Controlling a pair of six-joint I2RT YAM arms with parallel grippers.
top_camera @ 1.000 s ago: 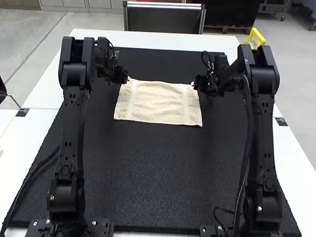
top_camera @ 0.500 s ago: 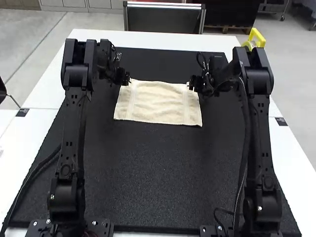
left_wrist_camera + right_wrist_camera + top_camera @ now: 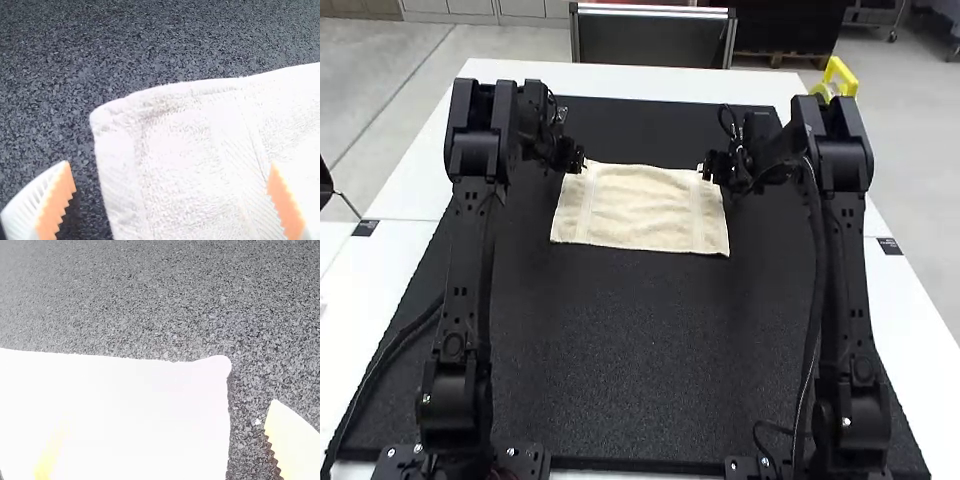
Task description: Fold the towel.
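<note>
The cream towel lies spread on the dark mat, lightly rippled. At its far left corner is my left gripper; at its far right corner, my right gripper. In the left wrist view the left gripper stands open, its orange pads on either side of the corner of the towel. The right wrist view has the right gripper open too, with a corner of the towel between its wide-set fingers.
A dark mat covers most of the white table. Beyond the table's far edge stands a dark panel with a light frame. Something yellow is by the far right corner.
The right gripper has moved a little to the left, over the towel's far right corner. My left gripper has shifted slightly right. The towel lies as before.
</note>
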